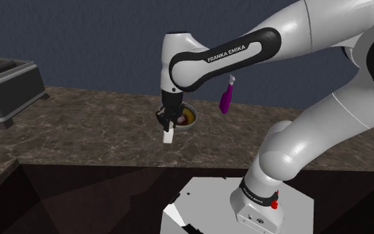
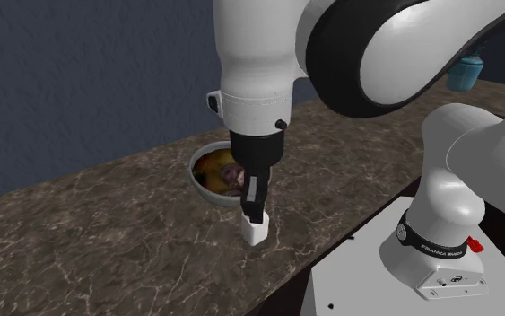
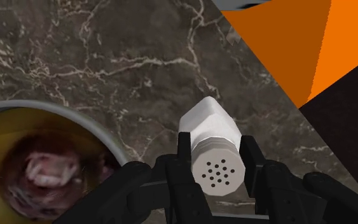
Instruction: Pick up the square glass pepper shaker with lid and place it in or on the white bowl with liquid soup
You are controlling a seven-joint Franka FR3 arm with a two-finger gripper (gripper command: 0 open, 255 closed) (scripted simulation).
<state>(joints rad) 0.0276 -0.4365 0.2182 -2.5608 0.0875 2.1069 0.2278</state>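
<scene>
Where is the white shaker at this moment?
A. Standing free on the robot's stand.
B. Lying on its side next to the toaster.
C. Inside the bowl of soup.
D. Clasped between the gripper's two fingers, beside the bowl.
D: in the wrist view the gripper clasps the shaker between its black fingers, and the bowl lies beside it.

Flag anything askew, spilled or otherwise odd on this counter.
Nothing stands out. The shaker stands roughly upright, clasped at its lid end by the gripper, just beside the bowl. The soup sits inside the rim, with none visible on the counter.
</scene>
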